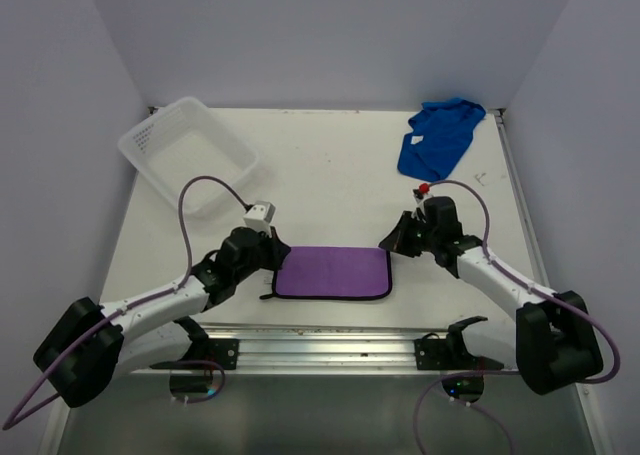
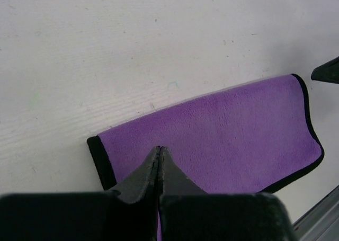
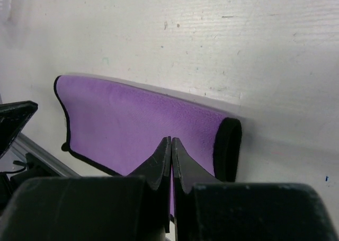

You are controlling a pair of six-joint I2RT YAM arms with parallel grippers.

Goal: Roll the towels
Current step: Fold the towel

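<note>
The purple towel [image 1: 333, 273] lies flat and folded over near the table's front edge, its black-trimmed ends to the left and right. My left gripper [image 1: 275, 260] is at its left end, and in the left wrist view the gripper [image 2: 159, 148] is shut, its tips over the purple towel [image 2: 228, 135] with no cloth between them. My right gripper [image 1: 390, 243] is at the right end. In the right wrist view it [image 3: 171, 139] is shut too, above the purple towel [image 3: 127, 124] beside the folded black edge [image 3: 226, 145]. The blue towel [image 1: 438, 137] lies crumpled at the back right.
A white plastic basket [image 1: 188, 153] stands at the back left, tilted to the table's edges. A metal rail [image 1: 320, 340] runs along the front edge just below the purple towel. White walls close in the table on three sides.
</note>
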